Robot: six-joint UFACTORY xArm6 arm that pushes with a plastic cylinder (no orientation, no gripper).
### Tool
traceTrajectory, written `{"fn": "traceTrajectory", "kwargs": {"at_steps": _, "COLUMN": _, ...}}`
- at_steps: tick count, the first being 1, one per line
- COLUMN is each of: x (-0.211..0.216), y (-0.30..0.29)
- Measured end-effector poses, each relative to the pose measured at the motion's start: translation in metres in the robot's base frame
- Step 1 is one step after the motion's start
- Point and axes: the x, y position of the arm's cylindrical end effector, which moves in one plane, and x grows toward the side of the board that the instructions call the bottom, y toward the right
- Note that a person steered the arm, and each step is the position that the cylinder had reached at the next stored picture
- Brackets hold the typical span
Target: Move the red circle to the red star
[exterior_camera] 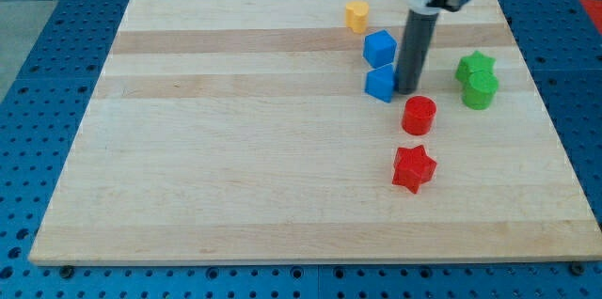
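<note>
The arm is reaching in from the table's far edge, right of centre, its rod hanging straight and upright. My tip point(408, 89) is resting on the board's surface.

Rod point(415, 50) runs out of the view's top edge, so the arm above its dark collar is cut off; my tip point(408, 89) shows, but the rod covers the right side of the lower blue block point(381, 84), whose shape cannot be settled. Upper blue block point(379, 48): a cube. The two green blocks point(478, 80) touch and overlap, so the lower one's shape stays unclear, as does the yellow block point(356, 15)
</note>
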Motion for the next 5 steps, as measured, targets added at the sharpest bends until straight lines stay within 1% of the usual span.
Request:
{"fn": "traceTrajectory", "kwargs": {"at_steps": 1, "x": 0.0, "y": -0.039}}
{"fn": "traceTrajectory", "kwargs": {"at_steps": 2, "x": 0.003, "y": -0.026}}
{"fn": "traceTrajectory", "kwargs": {"at_steps": 3, "x": 0.017, "y": 0.017}}
{"fn": "traceTrajectory", "kwargs": {"at_steps": 4, "x": 0.032, "y": 0.043}}
{"fn": "traceTrajectory", "kwargs": {"at_steps": 5, "x": 0.045, "y": 0.056}}
